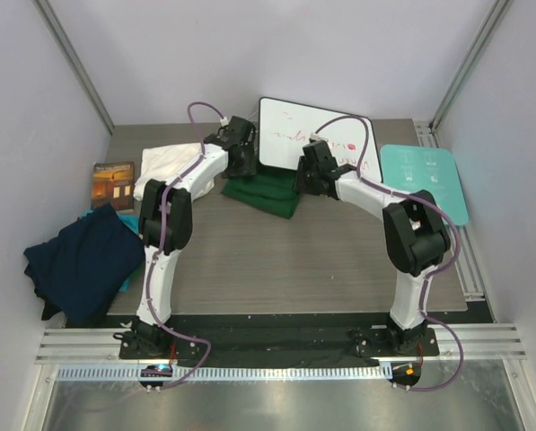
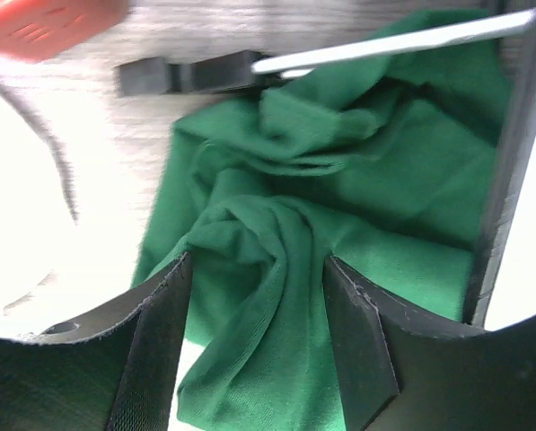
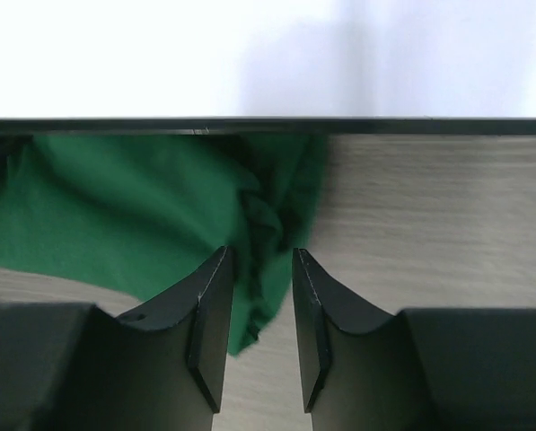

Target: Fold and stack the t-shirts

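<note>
The dark green t-shirt (image 1: 266, 193) lies crumpled at the back middle of the table, against the whiteboard's front edge. My left gripper (image 1: 242, 154) is down on its left part. In the left wrist view the gripper (image 2: 257, 269) is open, with a bunched ridge of green cloth (image 2: 384, 180) between the fingers. My right gripper (image 1: 305, 176) is at the shirt's right end. In the right wrist view it (image 3: 259, 256) is narrowly open around a hanging edge of the green shirt (image 3: 115, 206). The cream-white t-shirt (image 1: 169, 166) lies back left. The navy t-shirt (image 1: 83, 256) is heaped at the left edge.
A whiteboard (image 1: 317, 135) stands right behind the green shirt, and its dark edge (image 3: 268, 126) is close to my right gripper. A teal board (image 1: 425, 180) lies at the right. A small brown book (image 1: 112, 184) lies left of the cream shirt.
</note>
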You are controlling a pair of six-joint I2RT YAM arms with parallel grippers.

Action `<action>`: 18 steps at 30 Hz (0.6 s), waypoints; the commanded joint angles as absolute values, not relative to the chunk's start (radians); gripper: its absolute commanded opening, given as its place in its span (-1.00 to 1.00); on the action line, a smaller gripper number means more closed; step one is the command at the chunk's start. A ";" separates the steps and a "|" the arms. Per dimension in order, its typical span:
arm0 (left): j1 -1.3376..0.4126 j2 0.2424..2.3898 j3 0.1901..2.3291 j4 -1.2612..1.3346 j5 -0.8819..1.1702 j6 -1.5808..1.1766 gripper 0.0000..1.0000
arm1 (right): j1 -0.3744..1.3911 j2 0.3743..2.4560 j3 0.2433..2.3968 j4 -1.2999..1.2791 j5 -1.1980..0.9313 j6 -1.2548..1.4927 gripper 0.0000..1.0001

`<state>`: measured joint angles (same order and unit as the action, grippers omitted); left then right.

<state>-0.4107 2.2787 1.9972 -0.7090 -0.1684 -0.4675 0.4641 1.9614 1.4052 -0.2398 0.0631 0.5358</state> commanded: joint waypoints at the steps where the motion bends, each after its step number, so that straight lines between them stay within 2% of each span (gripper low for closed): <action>1: -0.388 2.116 1.915 -0.667 -0.293 -0.456 0.23 | 0.454 1.755 1.339 -0.207 0.150 0.485 -0.26; 5: -0.387 1.952 1.737 -0.615 -0.314 -0.465 0.23 | 0.454 1.636 1.244 -0.196 0.131 0.454 -0.27; 9: -0.387 1.821 1.576 -0.562 -0.307 -0.489 0.23 | 0.457 1.575 1.207 -0.212 -0.007 0.437 -0.27; 14: -0.388 1.756 1.467 -0.534 -0.258 -0.515 0.23 | 0.483 1.609 1.207 -0.252 -0.147 0.433 -0.27; 18: -0.390 1.752 1.428 -0.531 -0.213 -0.543 0.21 | 0.528 1.690 1.227 -0.249 -0.135 0.417 -0.26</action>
